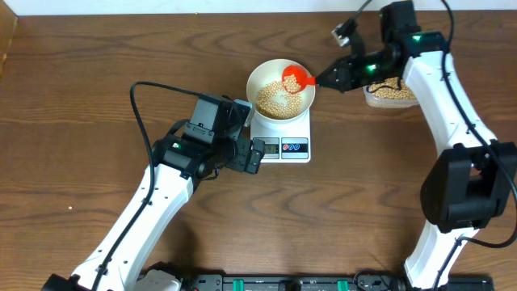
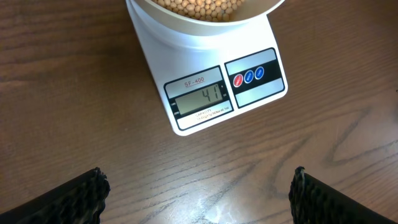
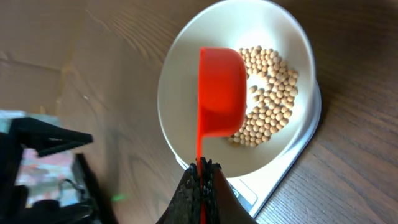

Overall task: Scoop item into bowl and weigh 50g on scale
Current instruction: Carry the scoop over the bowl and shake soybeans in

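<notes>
Scale (image 1: 295, 133) sits about dead center of the table (image 1: 81, 97), with the bowl (image 1: 257, 77) on its 12 o'clock end and the display (image 2: 199, 96) at the 6 o'clock end. Display reads 41, with the three little buttons (image 2: 249, 76) just at 3 o'clock of it.

Beans (image 1: 276, 99) are piled in the bottom of the bowl. There are more of them in the clear tub (image 1: 392, 93), which is out at 3 o'clock from the bowl and well apart from the scale.

Right gripper (image 3: 201, 177) comes in from the 3 o'clock side, fingers pressed together on the handle of the red scoop (image 3: 221, 93). The scoop's cup hangs over the bowl, inside the rim around 1 to 2 o'clock, above the beans. There are beans in the cup.

Left gripper (image 2: 199, 193) is parked well above the table at roughly 8 to 9 o'clock from the scale. It's spread wide with nothing between the fingers, and its camera looks straight at the display. It's near the scale's left edge but not touching it.
</notes>
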You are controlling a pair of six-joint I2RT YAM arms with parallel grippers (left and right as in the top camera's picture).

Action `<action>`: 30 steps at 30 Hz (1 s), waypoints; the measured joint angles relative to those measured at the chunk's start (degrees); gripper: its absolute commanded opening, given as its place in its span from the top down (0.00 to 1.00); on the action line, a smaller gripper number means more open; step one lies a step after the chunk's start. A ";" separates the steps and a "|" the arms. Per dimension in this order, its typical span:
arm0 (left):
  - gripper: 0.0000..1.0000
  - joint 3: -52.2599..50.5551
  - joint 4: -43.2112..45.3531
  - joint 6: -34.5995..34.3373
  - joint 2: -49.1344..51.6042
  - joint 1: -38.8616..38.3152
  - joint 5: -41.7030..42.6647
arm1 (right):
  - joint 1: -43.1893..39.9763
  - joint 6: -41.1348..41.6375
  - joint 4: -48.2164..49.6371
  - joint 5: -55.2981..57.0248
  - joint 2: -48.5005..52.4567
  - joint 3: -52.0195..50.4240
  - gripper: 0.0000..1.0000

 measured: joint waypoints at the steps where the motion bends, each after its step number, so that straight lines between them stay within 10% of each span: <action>1: 0.05 0.00 0.00 0.00 0.00 0.00 0.00 | 0.66 -0.13 -0.04 1.07 0.00 0.00 0.99; 30: 0.05 0.00 0.00 0.00 0.00 0.00 0.00 | 10.40 -3.98 -0.74 22.73 0.00 3.56 0.99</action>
